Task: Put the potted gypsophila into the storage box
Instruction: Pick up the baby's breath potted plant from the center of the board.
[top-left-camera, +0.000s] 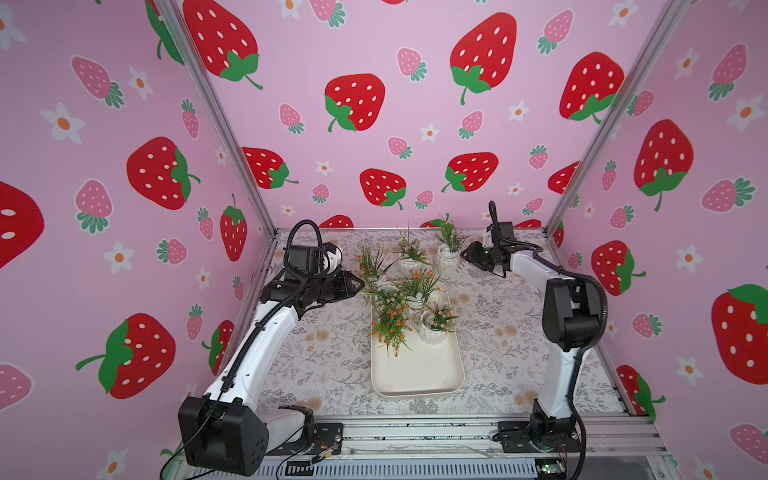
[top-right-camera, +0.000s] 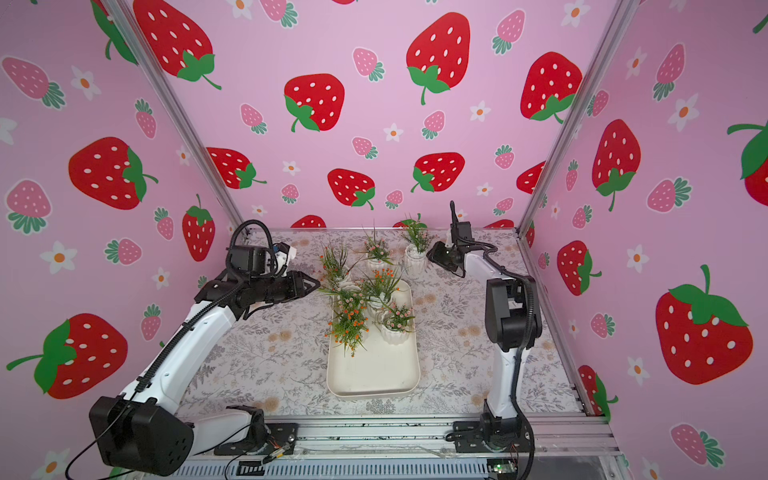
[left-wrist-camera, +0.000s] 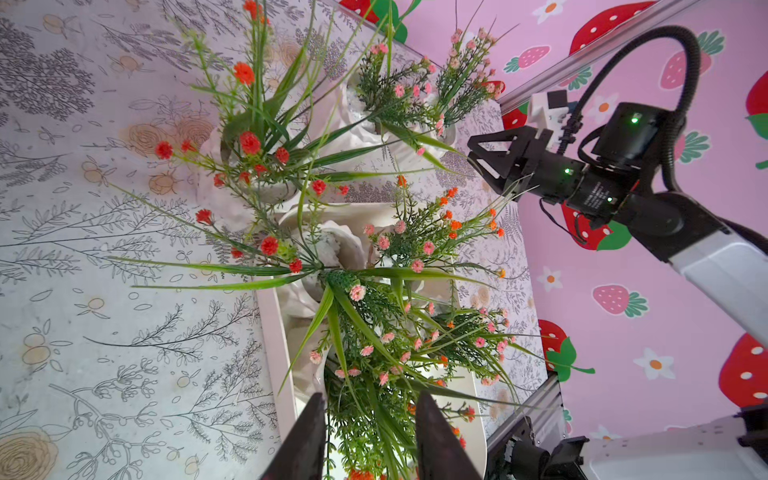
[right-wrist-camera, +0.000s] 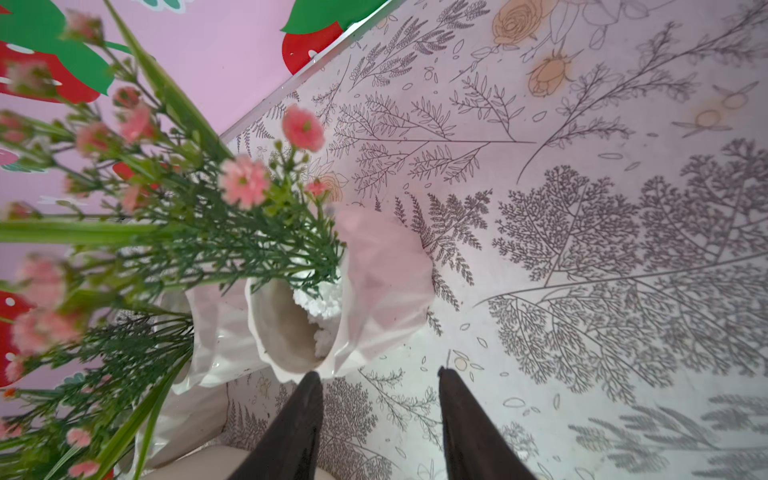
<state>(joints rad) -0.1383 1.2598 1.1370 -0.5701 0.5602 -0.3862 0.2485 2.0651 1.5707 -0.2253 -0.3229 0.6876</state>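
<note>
At the near end of the floral-printed surface (top-left-camera: 332, 365), the storage box (top-left-camera: 417, 374) lies bare in its near half. Its far half holds several of the potted gypsophila (top-left-camera: 432, 330), pink ones upright and orange-flowered sprigs (top-left-camera: 390, 328) leaning nearward. Beyond its far rim three more pots stand on the surface. The left gripper (top-left-camera: 360, 285) hovers just beside the leftmost pot (top-left-camera: 371, 264), fingers released, clasping nothing. The right gripper (right-wrist-camera: 376, 374) sits by the rightmost pot (top-left-camera: 448, 253), one finger near its rim, fingers parted and empty. White print (left-wrist-camera: 594, 199) on its black body is too small to read.
</note>
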